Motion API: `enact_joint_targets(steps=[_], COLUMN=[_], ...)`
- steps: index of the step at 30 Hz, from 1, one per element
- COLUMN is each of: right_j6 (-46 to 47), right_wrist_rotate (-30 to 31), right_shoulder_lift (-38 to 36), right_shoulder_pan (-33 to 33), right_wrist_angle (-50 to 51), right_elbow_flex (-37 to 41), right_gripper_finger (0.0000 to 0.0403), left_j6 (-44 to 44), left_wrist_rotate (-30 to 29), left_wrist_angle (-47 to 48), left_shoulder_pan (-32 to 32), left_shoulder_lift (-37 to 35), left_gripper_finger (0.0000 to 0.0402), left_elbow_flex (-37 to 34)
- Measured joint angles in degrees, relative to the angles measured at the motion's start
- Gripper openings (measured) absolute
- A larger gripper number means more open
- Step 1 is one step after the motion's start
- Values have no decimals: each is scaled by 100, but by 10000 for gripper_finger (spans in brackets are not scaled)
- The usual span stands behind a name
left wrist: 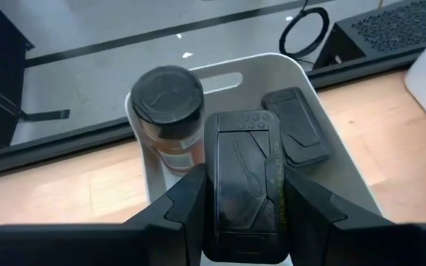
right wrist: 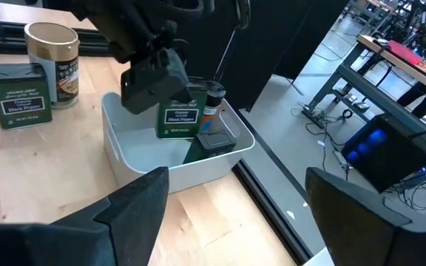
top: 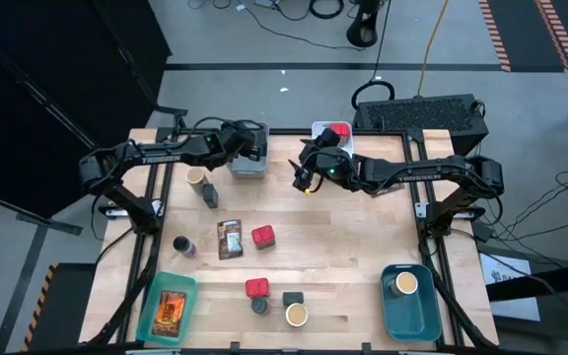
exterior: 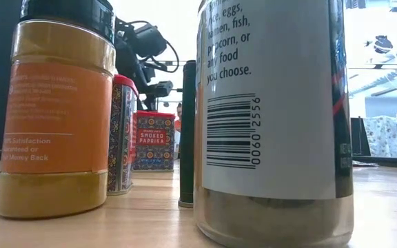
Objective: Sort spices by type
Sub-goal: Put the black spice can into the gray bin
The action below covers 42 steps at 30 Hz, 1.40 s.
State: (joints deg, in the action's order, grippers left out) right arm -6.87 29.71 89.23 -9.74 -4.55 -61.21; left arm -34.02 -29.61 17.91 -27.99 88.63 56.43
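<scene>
Holding a dark boxy tin with a black flip lid pinched between its fingers, the left hand hovers over the grey plastic bin at the far edge of the wooden surface, where a round black-lidded jar and another flat dark tin already lie. This looks like the drop-off step; next it should lower and release into the free space. The right hand, fingers spread and empty, waits near the white bin.
</scene>
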Motion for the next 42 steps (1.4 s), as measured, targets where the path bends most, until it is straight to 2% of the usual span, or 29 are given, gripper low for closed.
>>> enact_joint_targets(steps=[6,16,28,42], right_j6=[0,0,-17,-20], right_wrist_rotate=[0,2,2,4], right_shoulder_lift=[2,2,2,2], right_shoulder_pan=[0,0,0,0], right_wrist_angle=[6,19,65,103], right_elbow_flex=[2,2,2,2], right_gripper_finger=[300,300,300,300], left_j6=[34,39,257,297], left_wrist_rotate=[-69,-68,-66,-94], left_wrist_angle=[-1,-8,-430,-419], left_shoulder_pan=[0,0,-7,-63], left_shoulder_lift=[23,177,292,550], left_gripper_finger=[134,157,161,162], left_elbow_flex=[-1,-1,-1,-5])
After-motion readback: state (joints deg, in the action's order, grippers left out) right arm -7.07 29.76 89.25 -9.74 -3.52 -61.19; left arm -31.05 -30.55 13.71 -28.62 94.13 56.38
